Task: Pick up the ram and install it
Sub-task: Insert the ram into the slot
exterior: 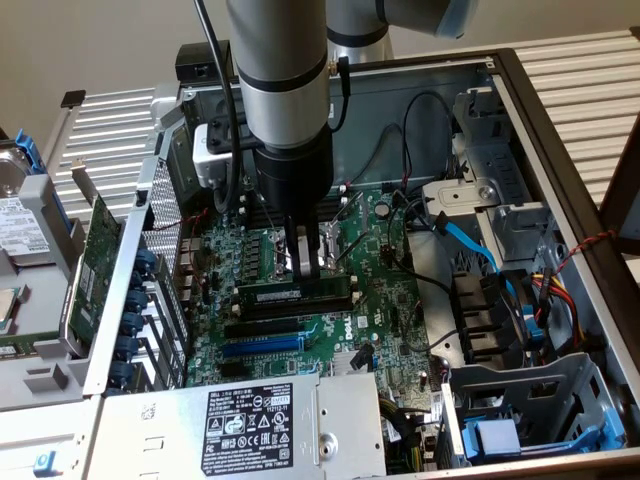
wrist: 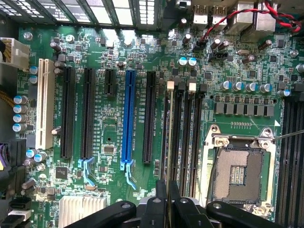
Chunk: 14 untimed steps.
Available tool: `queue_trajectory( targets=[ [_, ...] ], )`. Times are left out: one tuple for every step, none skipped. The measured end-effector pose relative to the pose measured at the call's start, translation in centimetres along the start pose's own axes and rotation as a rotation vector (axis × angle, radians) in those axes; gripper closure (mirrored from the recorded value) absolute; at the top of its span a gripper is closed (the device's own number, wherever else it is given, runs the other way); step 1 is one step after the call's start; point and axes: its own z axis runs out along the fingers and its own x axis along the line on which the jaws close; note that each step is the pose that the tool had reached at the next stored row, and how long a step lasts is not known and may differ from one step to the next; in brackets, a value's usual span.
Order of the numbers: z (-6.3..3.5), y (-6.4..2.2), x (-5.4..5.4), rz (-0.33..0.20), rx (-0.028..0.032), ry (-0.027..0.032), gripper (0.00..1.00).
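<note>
Gripper is nearly closed, its fingers pinching the ram, which I see edge-on as a thin line running away from the fingertips. So I judge the pick-up done. The stick stands on its long edge along one of the black memory slots, just beside the CPU socket. In the exterior view the ram sits low on the motherboard with the gripper on its top edge, label side facing the camera. I can't tell whether it is pressed fully home or the end clips have latched, so seating is what looks left. Counts, working outward: one ram, one gripper, one arm. Two white end clips show at the far end of the memory slots. One open CPU socket. Expansion slots: one blue, three long black, one short black, one white. Further out, one power supply and one green card with a bracket outside the case.
</note>
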Motion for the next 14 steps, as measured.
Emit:
queue_trajectory(
  targets=[
    [0.01, 0.0, 0.0, 0.0, -0.0001, 0.0001, 0.87],
    [0.01, 0.0, 0.0, 0.0, 0.0, 0.0001, 0.87],
    [0.04, 0.0, 0.0, 0.0, -0.0001, 0.0002, 0.87],
    [0.05, 0.0, 0.0, 0.0, 0.0005, 0.0006, 0.87],
    [0.05, 0.01, 0.0, 0.0, 0.0008, 0.0007, 0.87],
    [0.05, 0.01, 0.0, 0.0, 0.0012, 0.0006, 0.87],
    [0.05, 0.01, 0.0, 0.0, 0.0016, 0.0006, 0.87],
    [0.05, 0.01, 0.0, 0.0, 0.0019, 0.0006, 0.87],
    [0.04, 0.08, 0.0, 0.001, 0.0041, 0.0008, 0.87],
    [0.04, 0.16, 0.0, 0.002, 0.0042, 0.0008, 0.87],
    [0.04, 0.16, 0.0, 0.003, 0.0041, 0.0009, 0.87],
    [0.04, 0.16, 0.0, 0.003, 0.0042, 0.0008, 0.87],
    [0.04, 0.16, 0.0, 0.004, 0.0042, 0.0008, 0.87],
    [0.04, 0.16, 0.0, 0.004, 0.0042, 0.0009, 0.87]
  ],
)
